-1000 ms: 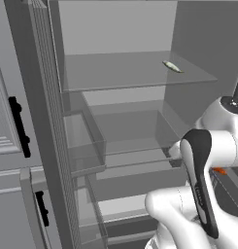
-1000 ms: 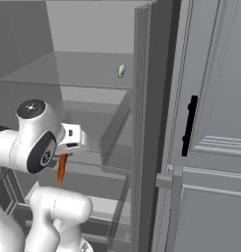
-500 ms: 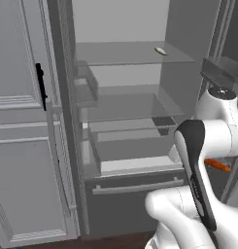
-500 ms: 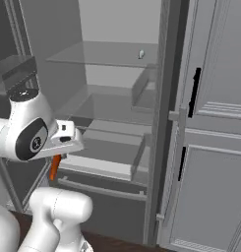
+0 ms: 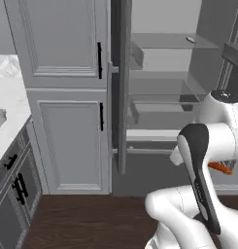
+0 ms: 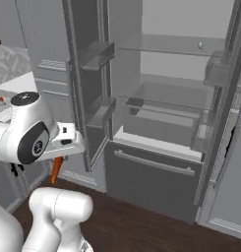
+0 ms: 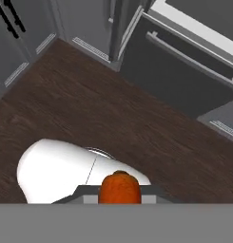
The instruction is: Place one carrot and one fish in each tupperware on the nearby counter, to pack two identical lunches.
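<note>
Jaws: pressed onto a carrot [image 7: 119, 188], which sits pinched between them.
Gripper: the gripper [image 6: 58, 158] hangs low beside the robot's body, out in front of the open fridge [image 6: 161, 118] and over the floor [image 7: 89, 114].
Carrot: orange and slim; from the right base view it hangs down below the hand [image 6: 56, 169], and from the left base view its orange length shows just past the arm's elbow [image 5: 220, 168]. From the hand view, its blunt orange end fills the gap between the fingers.
Fish: a small pale fish [image 5: 190, 39] lies on the top glass shelf [image 6: 156, 45] of the fridge, towards the fridge's right side; it is a small pale speck from the right base view [image 6: 200, 45]. Well apart from the gripper.
Fridge: stands open, with glass shelves, a clear drawer in the middle and a dark pull-out drawer [image 6: 154, 177] with a long bar handle at the bottom. Its open door [image 6: 87, 83] with door bins stands just beyond the gripper.
Counter: a white marbled counter [image 5: 8, 104] lies to the left of the fridge, beyond the tall grey cabinet [image 5: 67, 92] with black handles; low grey cabinets sit under it.
Floor: dark brown wood, in front of the fridge and under the hand.
</note>
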Robot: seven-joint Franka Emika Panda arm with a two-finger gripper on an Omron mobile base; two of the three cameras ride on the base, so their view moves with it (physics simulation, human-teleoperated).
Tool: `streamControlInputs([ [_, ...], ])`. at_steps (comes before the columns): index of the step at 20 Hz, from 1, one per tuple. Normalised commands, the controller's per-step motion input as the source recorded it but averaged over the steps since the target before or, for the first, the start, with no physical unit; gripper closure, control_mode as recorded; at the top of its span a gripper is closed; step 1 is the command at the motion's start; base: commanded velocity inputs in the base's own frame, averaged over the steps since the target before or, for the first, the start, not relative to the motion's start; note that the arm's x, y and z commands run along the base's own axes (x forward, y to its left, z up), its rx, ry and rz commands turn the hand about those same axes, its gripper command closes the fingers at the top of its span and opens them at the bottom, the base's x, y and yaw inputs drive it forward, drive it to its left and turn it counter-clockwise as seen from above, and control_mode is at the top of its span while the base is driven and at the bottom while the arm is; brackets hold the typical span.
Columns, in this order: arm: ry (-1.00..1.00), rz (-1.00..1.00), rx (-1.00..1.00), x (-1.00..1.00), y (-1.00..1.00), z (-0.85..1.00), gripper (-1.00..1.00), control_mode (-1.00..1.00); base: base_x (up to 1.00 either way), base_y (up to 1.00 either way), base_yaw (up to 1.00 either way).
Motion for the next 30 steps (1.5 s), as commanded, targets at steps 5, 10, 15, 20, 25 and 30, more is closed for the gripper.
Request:
streamControlInputs([
  [5, 0.00, 0.00, 0.00, 0.00, 0.00, 0.00, 1.00, 1.00, -0.39, 1.00, 0.39],
  [10, 0.00, 0.00, 0.00, 0.00, 0.00, 0.00, 1.00, 1.00, 0.77, 0.85, 0.47],
  [15, 0.00, 0.00, 0.00, 0.00, 0.00, 0.00, 1.00, 1.00, 1.00, 0.36, 0.52],
  [20, 0.00, 0.00, 0.00, 0.00, 0.00, 0.00, 1.00, 1.00, 1.00, -0.07, 0.44],
  [25, 0.00, 0.00, 0.00, 0.00, 0.00, 0.00, 1.00, 1.00, 1.00, -0.25, 0.40],
  [30, 0.00, 0.00, 0.00, 0.00, 0.00, 0.00, 1.00, 1.00, 1.00, -0.04, 0.61],
])
